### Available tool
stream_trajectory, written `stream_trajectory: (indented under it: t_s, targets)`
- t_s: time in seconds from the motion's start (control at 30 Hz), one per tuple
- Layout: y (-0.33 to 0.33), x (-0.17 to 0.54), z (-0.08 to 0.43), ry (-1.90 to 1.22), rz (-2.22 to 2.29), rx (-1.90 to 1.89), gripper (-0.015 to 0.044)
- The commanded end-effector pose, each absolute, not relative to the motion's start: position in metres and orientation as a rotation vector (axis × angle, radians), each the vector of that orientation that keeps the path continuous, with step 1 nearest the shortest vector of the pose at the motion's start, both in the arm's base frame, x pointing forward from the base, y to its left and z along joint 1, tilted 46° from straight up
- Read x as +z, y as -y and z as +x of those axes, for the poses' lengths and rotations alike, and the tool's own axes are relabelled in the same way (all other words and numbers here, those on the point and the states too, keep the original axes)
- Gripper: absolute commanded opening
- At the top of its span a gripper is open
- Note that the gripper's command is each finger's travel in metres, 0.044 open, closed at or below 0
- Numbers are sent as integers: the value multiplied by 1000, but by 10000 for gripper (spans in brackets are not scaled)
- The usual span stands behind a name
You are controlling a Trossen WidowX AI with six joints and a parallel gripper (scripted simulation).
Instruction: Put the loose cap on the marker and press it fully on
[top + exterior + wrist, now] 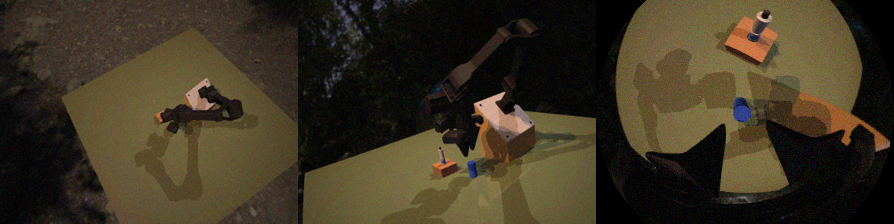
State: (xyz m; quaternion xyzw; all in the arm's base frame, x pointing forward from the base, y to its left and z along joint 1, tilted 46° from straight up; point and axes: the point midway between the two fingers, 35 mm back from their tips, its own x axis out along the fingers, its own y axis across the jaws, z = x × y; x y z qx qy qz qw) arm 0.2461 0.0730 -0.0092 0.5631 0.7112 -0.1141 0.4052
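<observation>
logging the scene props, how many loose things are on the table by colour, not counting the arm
Blue: 1, the cap
Orange: 1, the holder block
Grey and white: 1, the marker upright in the holder block
Total: 3

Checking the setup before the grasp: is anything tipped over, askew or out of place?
Nothing stands out. The marker stands upright in the holder block, the cap stands upright on the table beside it, apart from it, and the open gripper hangs above the cap, holding nothing.
</observation>
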Motion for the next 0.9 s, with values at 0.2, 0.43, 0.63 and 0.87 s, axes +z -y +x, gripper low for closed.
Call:
stream_trajectory:
  t_s: [0.2, 0.43, 0.63, 0.87]
  targets:
    - [-87, -22, 245, -1792, 1437, -293, 240]
    - [-95, -30, 246, -1791, 1436, -294, 240]
    - [-102, -37, 246, -1791, 1436, -295, 240]
    - [-110, -45, 245, -1792, 1437, -294, 240]
